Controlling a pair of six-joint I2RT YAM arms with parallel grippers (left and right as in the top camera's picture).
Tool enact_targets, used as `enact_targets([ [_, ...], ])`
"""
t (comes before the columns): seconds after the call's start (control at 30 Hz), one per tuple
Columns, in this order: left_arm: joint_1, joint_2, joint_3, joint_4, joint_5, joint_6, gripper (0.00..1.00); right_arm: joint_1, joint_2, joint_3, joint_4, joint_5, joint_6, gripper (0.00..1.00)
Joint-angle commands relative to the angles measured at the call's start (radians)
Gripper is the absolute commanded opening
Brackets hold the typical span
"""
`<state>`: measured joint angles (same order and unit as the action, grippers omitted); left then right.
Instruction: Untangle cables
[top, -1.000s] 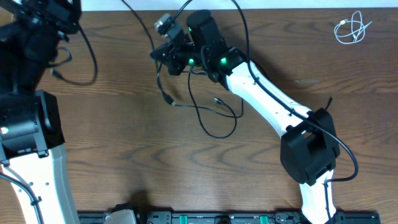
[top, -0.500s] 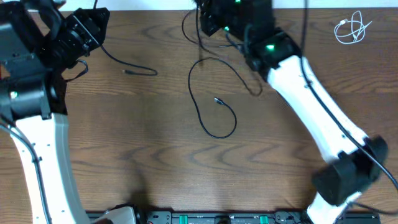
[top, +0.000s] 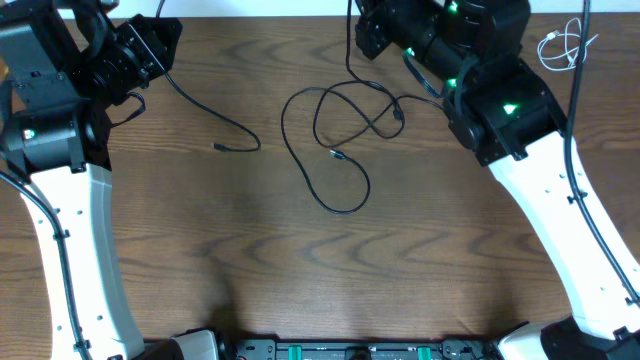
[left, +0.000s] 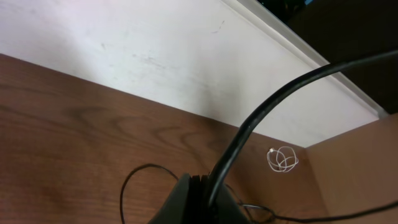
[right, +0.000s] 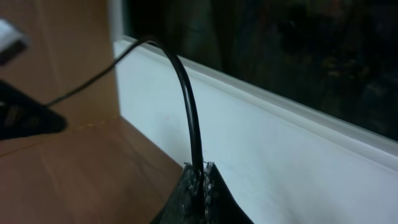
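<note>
My left gripper (top: 158, 45) is at the back left, shut on a black cable (top: 205, 106) that trails right to a plug end near the table's middle left. In the left wrist view the jaws (left: 205, 186) pinch that cable (left: 261, 118). My right gripper (top: 366, 30) is at the back centre, shut on the same black cable; its loops (top: 345, 190) lie overlapped on the table below it. In the right wrist view the jaws (right: 200, 171) clamp that cable (right: 189, 106). A short white cable (top: 563, 46) lies coiled at the back right; it also shows in the left wrist view (left: 282, 160).
The wooden table (top: 300, 270) ends at a white wall strip along the back. A black rail (top: 330, 350) runs along the front edge. The right arm's white link (top: 560, 200) crosses the right side of the table.
The right gripper moved up and to the right, pulling its cable. The left gripper lowered its part of the black cable.
</note>
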<state>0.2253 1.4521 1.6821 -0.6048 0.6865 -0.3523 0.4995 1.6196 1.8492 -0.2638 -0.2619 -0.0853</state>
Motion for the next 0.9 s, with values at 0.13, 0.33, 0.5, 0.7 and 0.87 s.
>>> enact_targets([
  [0.13, -0.007, 0.005, 0.009, -0.034, 0.009, 0.049, 0.07, -0.043, -0.037, 0.01, -0.012, -0.024, 0.038, 0.01],
  [0.33, -0.045, 0.02, 0.002, -0.134, 0.009, 0.167, 0.07, -0.121, -0.022, 0.009, -0.163, 0.001, 0.153, 0.01],
  [0.5, -0.077, 0.05, 0.001, -0.19, 0.008, 0.256, 0.07, -0.154, -0.014, 0.008, -0.282, 0.002, 0.158, 0.01],
  [0.7, -0.081, 0.071, -0.001, -0.21, 0.001, 0.271, 0.07, -0.198, -0.003, 0.008, -0.397, 0.001, 0.159, 0.01],
  [0.87, -0.081, 0.072, -0.006, -0.21, -0.003, 0.274, 0.07, -0.211, 0.035, 0.007, -0.462, 0.0, 0.159, 0.01],
])
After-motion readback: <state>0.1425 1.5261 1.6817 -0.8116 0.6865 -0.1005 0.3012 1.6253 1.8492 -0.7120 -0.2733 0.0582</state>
